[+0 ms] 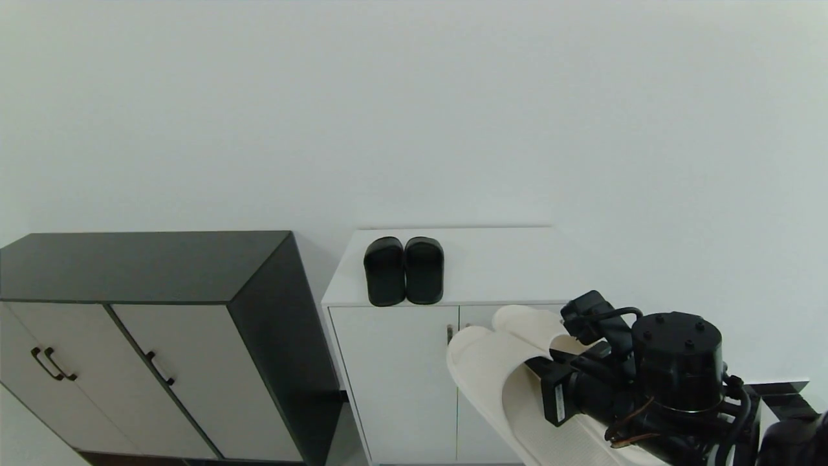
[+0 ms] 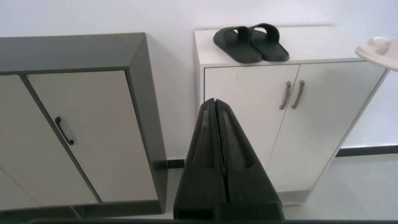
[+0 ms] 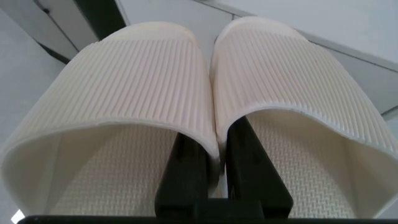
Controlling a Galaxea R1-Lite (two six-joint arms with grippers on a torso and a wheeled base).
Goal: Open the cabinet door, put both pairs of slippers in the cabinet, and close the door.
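Observation:
A pair of black slippers point(image 1: 404, 270) point(image 2: 251, 42) lies side by side on top of the white cabinet point(image 1: 504, 265) point(image 2: 249, 106), whose two doors are closed with handles point(image 2: 292, 94) at the middle. My right gripper point(image 3: 213, 163) is shut on a pair of cream slippers point(image 1: 498, 362) point(image 3: 205, 87), one finger inside each strap, pinching their inner walls together. It holds them in front of the cabinet's right door. A cream toe point(image 2: 380, 51) shows at the cabinet's corner. My left gripper point(image 2: 219, 109) is shut and holds nothing, well back from the cabinet.
A black cabinet point(image 1: 149, 265) point(image 2: 74, 56) with grey doors and dark handles point(image 1: 158, 369) stands just left of the white one. A plain white wall rises behind both. Light floor lies in front.

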